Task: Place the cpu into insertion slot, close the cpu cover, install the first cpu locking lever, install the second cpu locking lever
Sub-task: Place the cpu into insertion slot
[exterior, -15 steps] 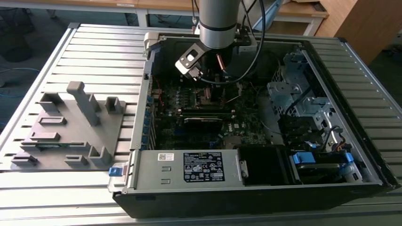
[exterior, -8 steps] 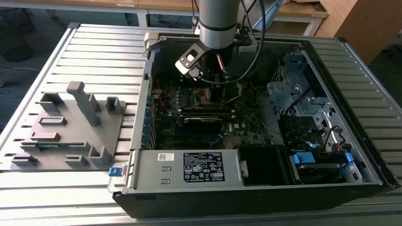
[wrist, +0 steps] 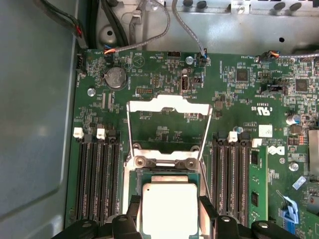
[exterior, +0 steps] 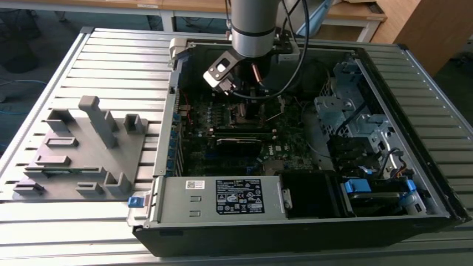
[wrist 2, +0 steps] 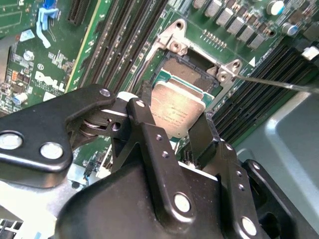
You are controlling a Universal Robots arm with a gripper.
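Matte black gripper (wrist 2: 175,117), jointed links pinned by silver screws (wrist 2: 182,201); above it, grey cylindrical arm (exterior: 251,25), looping black cables (exterior: 297,50).

Silvery cpu (wrist: 169,206) over open insertion slot (wrist 2: 189,69)

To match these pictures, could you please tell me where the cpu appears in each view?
Exterior view: hidden beneath the gripper, over the motherboard.
First wrist view: cpu in the gripper, beside the two-screw bracket.
Second wrist view: cpu in the gripper, beside the opposite two-screw bracket.
Shared landmark: the blue latch.
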